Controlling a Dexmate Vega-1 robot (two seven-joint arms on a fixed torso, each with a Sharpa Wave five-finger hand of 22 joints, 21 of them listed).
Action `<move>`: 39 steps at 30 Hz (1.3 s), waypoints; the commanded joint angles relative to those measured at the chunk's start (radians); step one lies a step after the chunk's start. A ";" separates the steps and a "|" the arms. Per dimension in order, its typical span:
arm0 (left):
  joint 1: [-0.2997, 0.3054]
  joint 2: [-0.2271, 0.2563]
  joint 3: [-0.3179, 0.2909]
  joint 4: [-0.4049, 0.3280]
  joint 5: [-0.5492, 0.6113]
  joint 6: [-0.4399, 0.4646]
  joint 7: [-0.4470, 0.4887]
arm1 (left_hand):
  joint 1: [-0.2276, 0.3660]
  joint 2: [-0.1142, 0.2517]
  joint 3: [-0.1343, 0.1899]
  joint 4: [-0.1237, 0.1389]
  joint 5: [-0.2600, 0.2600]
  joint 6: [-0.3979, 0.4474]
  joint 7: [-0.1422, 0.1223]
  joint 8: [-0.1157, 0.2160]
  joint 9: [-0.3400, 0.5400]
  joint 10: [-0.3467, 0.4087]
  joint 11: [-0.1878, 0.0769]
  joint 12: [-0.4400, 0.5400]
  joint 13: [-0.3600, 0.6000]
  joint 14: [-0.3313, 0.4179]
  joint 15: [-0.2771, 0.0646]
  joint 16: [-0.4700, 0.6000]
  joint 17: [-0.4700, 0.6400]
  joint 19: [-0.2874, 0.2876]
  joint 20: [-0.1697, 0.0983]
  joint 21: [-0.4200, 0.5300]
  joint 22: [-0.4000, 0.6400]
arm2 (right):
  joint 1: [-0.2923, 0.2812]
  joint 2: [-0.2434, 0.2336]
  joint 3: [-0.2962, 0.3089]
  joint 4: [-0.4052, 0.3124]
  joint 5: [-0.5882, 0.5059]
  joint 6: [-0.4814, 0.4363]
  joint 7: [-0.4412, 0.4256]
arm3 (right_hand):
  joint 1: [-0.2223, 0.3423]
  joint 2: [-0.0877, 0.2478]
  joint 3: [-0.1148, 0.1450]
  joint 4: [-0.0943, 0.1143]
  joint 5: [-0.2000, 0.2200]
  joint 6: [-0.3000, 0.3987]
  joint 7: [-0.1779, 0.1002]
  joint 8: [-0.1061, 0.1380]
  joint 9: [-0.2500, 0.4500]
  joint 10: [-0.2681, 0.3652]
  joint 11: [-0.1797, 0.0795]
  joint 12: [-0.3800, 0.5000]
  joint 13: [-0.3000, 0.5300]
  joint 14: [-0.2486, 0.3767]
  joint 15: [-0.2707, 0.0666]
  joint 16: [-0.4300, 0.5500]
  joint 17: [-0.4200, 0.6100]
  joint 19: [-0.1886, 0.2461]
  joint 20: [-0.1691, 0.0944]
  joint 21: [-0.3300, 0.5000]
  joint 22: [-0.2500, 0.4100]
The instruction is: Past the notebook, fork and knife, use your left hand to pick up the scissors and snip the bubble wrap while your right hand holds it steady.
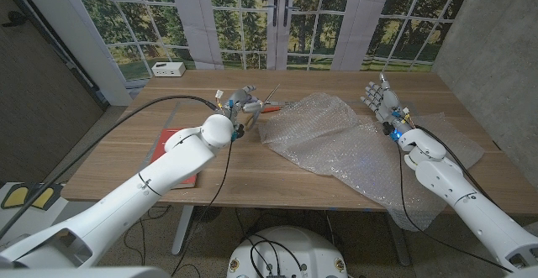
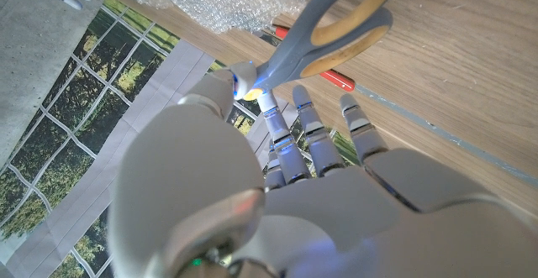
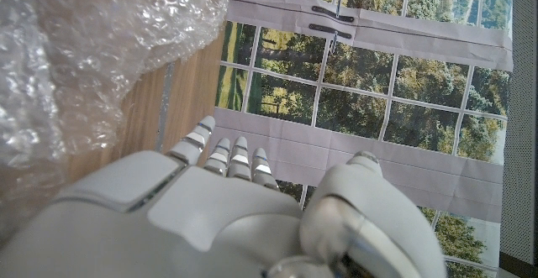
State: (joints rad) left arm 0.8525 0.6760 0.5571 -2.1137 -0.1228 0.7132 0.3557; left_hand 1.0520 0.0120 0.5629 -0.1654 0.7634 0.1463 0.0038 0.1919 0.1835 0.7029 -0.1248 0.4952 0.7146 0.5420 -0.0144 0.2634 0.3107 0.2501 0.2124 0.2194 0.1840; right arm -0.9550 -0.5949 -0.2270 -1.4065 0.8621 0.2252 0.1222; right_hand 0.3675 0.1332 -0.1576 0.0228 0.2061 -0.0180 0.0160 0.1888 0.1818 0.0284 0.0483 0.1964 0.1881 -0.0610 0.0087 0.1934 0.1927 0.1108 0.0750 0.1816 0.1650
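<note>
My wooden tabletop (image 1: 126, 156) spans the middle of the head view, and across its centre and right spreads the bubble wrap (image 1: 336, 139), a crumpled clear sheet running toward the lower right edge of the frame. A red notebook (image 1: 168, 144) lies at left centre, partly under my left arm; the fork and knife I cannot make out. My left hand (image 1: 238, 106) sits just above centre-left in the head view, at the wrap's left edge, and it has the scissors (image 2: 328, 30): in the left wrist view, upper centre, my fingers (image 2: 290, 135) pinch the grey and yellow handles, with the blades out of sight in that frame. A red pen-like item (image 2: 332, 76) lies on the wood just beside the scissors. My right hand (image 1: 382, 97) stands at upper right of the head view, fingers spread wide and holding nothing, near the wrap's far right edge but, as far as I can tell, not pressing on it. I judge the pick-up done and the snip not yet begun. Next, my right hand must come down on the sheet to pin it, and my left must work the blades open around its edge.
</note>
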 commanded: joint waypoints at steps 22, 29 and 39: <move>0.017 0.003 -0.042 0.014 -0.186 -0.079 -0.006 | 0.007 -0.010 -0.002 0.004 0.025 0.066 0.016 0.005 0.003 0.078 -0.054 0.222 0.078 0.176 -0.042 0.003 -0.058 0.039 0.002 0.011 0.006 | -0.015 -0.007 0.012 -0.005 0.006 0.009 0.005 | -0.001 -0.004 0.008 -0.003 -0.003 -0.004 -0.008 0.003 0.003 -0.003 -0.005 0.000 0.003 -0.001 -0.002 0.006 0.002 0.001 0.012 0.005 0.004; 0.033 0.004 -0.056 0.017 -0.223 -0.098 0.002 | 0.006 -0.008 0.001 0.006 0.030 0.078 0.018 0.005 0.003 0.089 -0.056 0.234 0.076 0.201 -0.053 0.000 -0.067 0.040 0.002 0.010 0.006 | -0.022 -0.010 0.014 -0.014 0.006 0.009 0.000 | 0.001 -0.004 0.009 -0.004 -0.002 -0.005 -0.009 0.003 0.003 -0.002 -0.007 0.000 0.003 0.001 -0.003 0.007 0.001 0.001 0.012 0.005 0.004; 0.056 -0.004 -0.094 0.039 -0.316 -0.148 -0.016 | 0.007 -0.007 -0.003 0.006 0.030 0.081 0.020 0.001 0.003 0.083 -0.059 0.242 0.079 0.205 -0.052 -0.006 -0.070 0.042 0.002 0.010 0.007 | -0.029 -0.010 0.019 -0.024 0.003 0.016 -0.011 | 0.000 -0.003 0.010 -0.003 -0.003 -0.005 -0.009 0.003 0.003 -0.002 -0.010 0.001 0.003 0.000 -0.003 0.007 0.002 0.001 0.013 0.005 0.004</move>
State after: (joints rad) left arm 0.8856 0.6787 0.4984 -2.0949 -0.3482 0.6131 0.3542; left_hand 1.0573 0.0068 0.5606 -0.1657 0.7846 0.2163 0.0197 0.1919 0.1835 0.7136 -0.1142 0.4952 0.7146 0.7435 -0.0663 0.2621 0.2414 0.2858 0.2124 0.2273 0.1887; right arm -0.9751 -0.6024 -0.2128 -1.4189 0.8672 0.2358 0.1220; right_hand 0.3675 0.1332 -0.1519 0.0171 0.2061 -0.0219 0.0122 0.1888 0.1819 0.0229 0.0428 0.1964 0.1881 -0.0610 0.0087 0.1934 0.1933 0.1108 0.0863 0.1816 0.1650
